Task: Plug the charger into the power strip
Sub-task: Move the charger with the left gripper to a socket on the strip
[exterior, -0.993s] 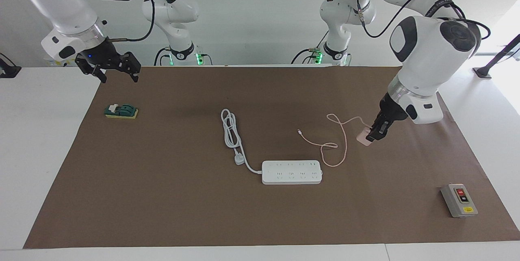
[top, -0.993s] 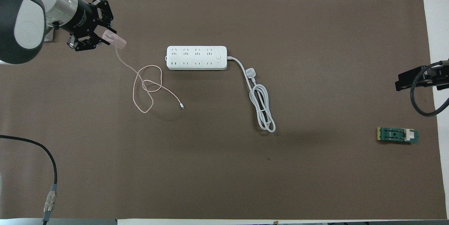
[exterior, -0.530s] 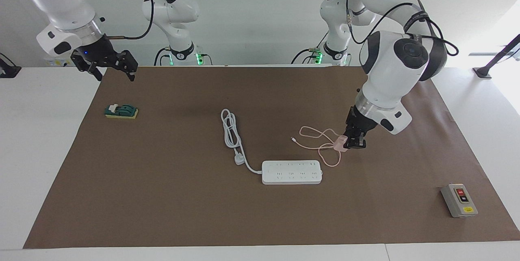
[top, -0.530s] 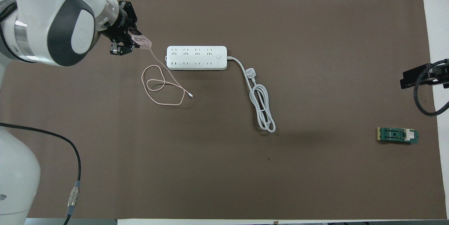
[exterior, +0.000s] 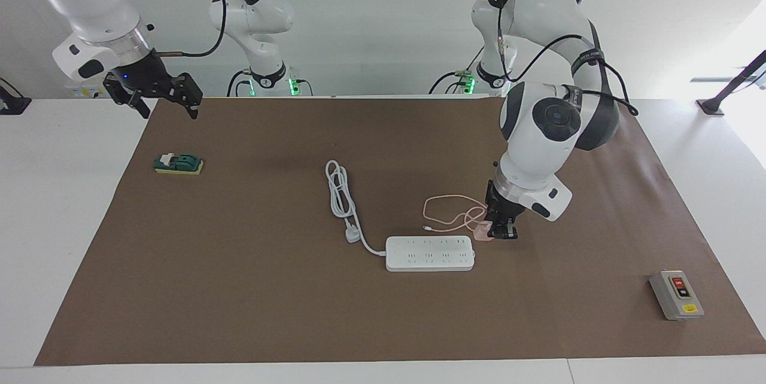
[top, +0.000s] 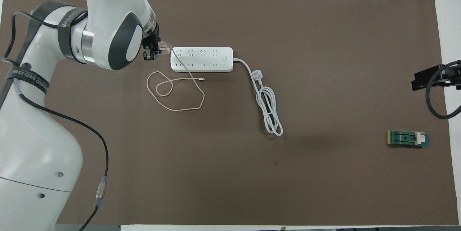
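Brown-papered surface [exterior: 239,288]: the left hand [exterior: 501,229], clamped on the pink charger [exterior: 482,232], hovers at the power strip's [exterior: 429,253] two o'clock end for insertion; the right hand [exterior: 157,92] waits wide open.

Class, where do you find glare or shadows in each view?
Facing view: daylight glare whitens the edge past the left arm's end; soft shadow on the brown mat beside the green block. Overhead view: even light, faint shadow beside the white cord.

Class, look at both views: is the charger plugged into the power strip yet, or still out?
Out. The left tool holds the charger in the air beside the power strip's end.
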You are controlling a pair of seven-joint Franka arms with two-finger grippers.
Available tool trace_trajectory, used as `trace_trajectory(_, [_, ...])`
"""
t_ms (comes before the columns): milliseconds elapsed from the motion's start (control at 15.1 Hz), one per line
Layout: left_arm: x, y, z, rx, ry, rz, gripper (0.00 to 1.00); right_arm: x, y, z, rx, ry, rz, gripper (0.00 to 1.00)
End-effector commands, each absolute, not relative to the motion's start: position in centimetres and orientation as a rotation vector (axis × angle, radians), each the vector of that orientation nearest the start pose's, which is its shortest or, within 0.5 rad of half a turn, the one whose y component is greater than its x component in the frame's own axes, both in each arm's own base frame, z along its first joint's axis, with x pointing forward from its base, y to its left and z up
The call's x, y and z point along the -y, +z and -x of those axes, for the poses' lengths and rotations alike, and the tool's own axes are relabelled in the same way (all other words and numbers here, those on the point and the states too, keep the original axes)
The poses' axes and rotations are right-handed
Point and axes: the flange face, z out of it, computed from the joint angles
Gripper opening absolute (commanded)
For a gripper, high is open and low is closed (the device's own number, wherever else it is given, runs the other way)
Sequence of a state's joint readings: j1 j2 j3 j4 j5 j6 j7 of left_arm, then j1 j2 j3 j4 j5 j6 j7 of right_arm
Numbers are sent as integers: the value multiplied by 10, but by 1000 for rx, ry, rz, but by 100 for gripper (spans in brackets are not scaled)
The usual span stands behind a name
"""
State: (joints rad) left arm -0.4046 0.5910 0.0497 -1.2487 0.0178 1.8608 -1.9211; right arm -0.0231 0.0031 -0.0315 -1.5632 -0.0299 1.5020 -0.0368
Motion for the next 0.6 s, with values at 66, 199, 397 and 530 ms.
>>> trace_trajectory(66, [279,407,-670,2210,-127,2219,0,33,630,-537,-37,95,3177,100])
trace_trajectory(199, [281,398,-666,2202,-117,2217,0,33,636,-525,-40,93,3175,100])
trace_trajectory(397, [293,390,-655,2167,-103,2231,0,32,641,-513,-38,92,3174,100])
trace_trajectory(530, [293,382,-651,2151,-97,2232,0,34,639,-512,-45,93,3174,100])
